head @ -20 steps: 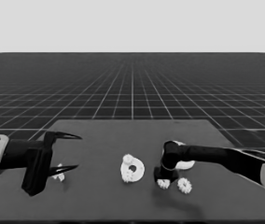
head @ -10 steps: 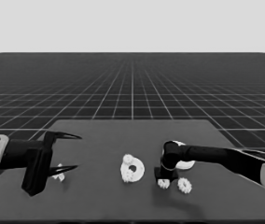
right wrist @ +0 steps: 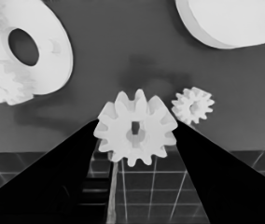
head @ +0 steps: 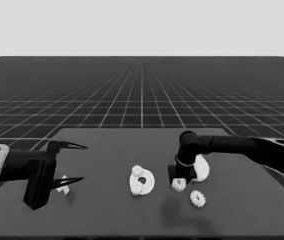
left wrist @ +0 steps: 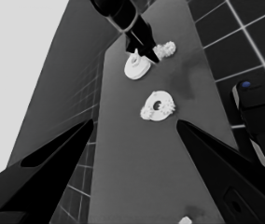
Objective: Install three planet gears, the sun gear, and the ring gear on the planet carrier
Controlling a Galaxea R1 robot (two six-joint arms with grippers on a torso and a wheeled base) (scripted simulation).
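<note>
My right gripper point(head: 178, 183) is shut on a small toothed gear point(right wrist: 136, 128) and holds it just above the table, right of the smaller round part point(head: 143, 182). That part lies mid-table with two gears point(head: 138, 170) seated on it. The larger round part point(head: 202, 168) lies just behind my right gripper. One more gear point(head: 197, 198) lies loose in front of it. My left gripper point(head: 83, 162) waits open over the table's left end.
A thin white piece point(head: 63, 188) lies on the table under the left gripper's fingers, not held. Dark machinery with blue lights point(left wrist: 258, 116) stands past the table's edge.
The right gripper has risen a little with the gear in it. The left arm and the other parts have not moved.
</note>
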